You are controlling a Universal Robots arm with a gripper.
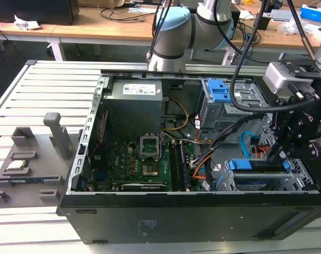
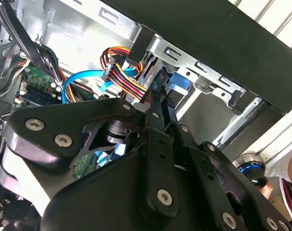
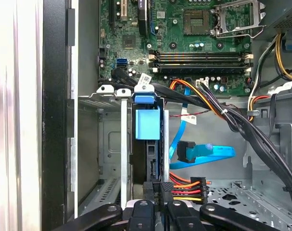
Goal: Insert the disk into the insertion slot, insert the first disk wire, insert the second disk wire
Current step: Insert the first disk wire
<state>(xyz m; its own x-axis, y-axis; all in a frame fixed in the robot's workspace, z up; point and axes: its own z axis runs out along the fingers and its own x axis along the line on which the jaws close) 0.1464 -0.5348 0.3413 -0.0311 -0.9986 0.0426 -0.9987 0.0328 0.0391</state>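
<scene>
You are working the first disk wire (image 3: pixel 186 189), whose red and orange strands are trailing from a small black plug at the rear of the disk (image 3: pixel 147 122), itself sitting in the insertion slot (image 3: pixel 111 144). The gripper (image 3: pixel 158 191) is apparently pinching that plug, jaws nearly together. The bundle is likely light and floppy, the plug stiff but brittle, so be gripping the plug body, never the strands. The second disk wire (image 3: pixel 208 153) is hanging just beside, with the motherboard (image 3: pixel 184 43) beyond.
</scene>
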